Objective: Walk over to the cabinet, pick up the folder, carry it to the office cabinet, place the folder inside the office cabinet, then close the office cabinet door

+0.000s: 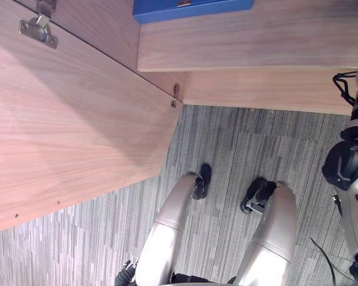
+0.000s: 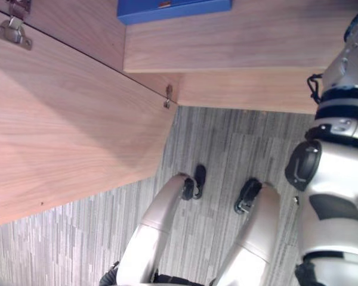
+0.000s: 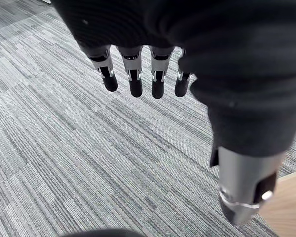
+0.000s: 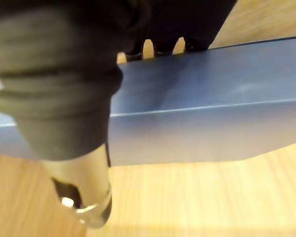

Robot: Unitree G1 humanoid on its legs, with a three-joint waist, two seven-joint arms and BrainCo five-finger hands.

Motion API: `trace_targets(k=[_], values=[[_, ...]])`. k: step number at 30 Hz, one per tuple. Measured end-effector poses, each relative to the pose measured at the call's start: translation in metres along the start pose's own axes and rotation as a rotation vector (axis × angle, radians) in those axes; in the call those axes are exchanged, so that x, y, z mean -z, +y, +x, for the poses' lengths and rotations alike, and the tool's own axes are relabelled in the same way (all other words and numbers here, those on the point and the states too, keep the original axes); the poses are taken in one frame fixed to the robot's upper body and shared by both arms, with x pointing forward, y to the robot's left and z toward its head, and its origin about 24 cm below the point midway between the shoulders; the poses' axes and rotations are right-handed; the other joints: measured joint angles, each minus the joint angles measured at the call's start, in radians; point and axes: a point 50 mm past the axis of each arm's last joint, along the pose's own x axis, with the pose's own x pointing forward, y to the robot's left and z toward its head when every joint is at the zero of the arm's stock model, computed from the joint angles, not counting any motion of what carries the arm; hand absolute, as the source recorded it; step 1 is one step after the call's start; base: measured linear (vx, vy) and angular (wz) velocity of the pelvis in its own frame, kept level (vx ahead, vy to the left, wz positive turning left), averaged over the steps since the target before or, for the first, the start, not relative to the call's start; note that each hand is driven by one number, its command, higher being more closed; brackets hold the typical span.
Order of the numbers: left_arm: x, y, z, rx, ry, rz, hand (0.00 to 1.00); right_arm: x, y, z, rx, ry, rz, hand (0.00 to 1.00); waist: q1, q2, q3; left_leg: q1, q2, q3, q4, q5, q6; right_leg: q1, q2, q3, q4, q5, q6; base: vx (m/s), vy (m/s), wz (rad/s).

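The blue folder (image 1: 191, 9) lies on the wooden shelf (image 1: 256, 42) of the office cabinet, at the far edge of the eye views. Up close in the right wrist view, the blue folder (image 4: 212, 108) rests on light wood. My right hand (image 4: 64, 74) reaches over its long edge and is partly hidden behind it. My right arm (image 2: 340, 167) rises along the right side toward the shelf. My left hand (image 3: 133, 74) hangs over the grey carpet with straight fingers, holding nothing.
The cabinet door (image 1: 71, 131) stands swung open on my left, with a metal hinge (image 1: 39, 28) at its top and another hinge (image 1: 175, 95) lower down. Grey striped carpet (image 1: 238, 149) covers the floor in front of the cabinet base.
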Motion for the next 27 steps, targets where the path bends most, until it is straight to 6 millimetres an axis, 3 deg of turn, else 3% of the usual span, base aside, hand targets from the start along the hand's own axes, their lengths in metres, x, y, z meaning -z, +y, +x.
trace_targets(k=[6,9,13,18,23,27], values=[[-0.001,0.000,0.000,0.002,-0.005,-0.007,0.00,0.030,-0.007,-0.002,-0.089,0.101,-0.491,0.00,-0.002,0.000,0.000,0.000,0.008,-0.011,0.002,0.001,-0.002,0.010,0.008,-0.014,-0.008,0.001,-0.002,0.06,-0.030,-0.01],[-0.002,0.000,0.000,0.001,-0.008,-0.014,0.00,0.037,-0.018,-0.001,-0.104,0.140,-0.680,0.00,-0.002,0.000,0.000,0.005,0.012,-0.023,-0.003,0.003,-0.006,0.025,0.012,-0.030,-0.020,0.003,-0.006,0.06,-0.029,0.01],[-0.007,0.000,0.001,0.013,-0.026,-0.021,0.00,0.054,-0.038,-0.004,-0.197,0.256,-1.079,0.00,-0.003,-0.001,0.001,0.035,0.027,-0.018,-0.023,0.004,-0.007,0.052,0.031,-0.031,-0.050,0.016,-0.011,0.06,-0.019,-0.13],[-0.025,-0.002,0.002,0.062,-0.095,0.007,0.00,0.055,-0.059,-0.003,-0.284,0.348,-1.515,0.00,-0.006,-0.003,0.001,0.091,0.028,-0.020,-0.074,0.021,-0.010,0.105,0.031,-0.042,-0.090,0.025,-0.014,0.04,-0.033,-0.04],[-0.042,-0.007,0.001,0.124,-0.160,0.025,0.00,0.050,-0.069,-0.001,-0.330,0.384,-1.738,0.00,-0.009,-0.005,0.001,0.136,0.029,-0.023,-0.143,0.049,-0.013,0.145,0.034,-0.059,-0.144,0.044,-0.012,0.04,-0.043,0.01],[-0.045,-0.008,0.002,0.138,-0.170,0.030,0.00,0.047,-0.074,0.001,-0.359,0.402,-1.922,0.00,-0.011,-0.009,-0.003,0.163,0.041,-0.019,-0.184,0.061,-0.007,0.181,0.034,-0.084,-0.190,0.061,-0.034,0.05,-0.024,0.02]])
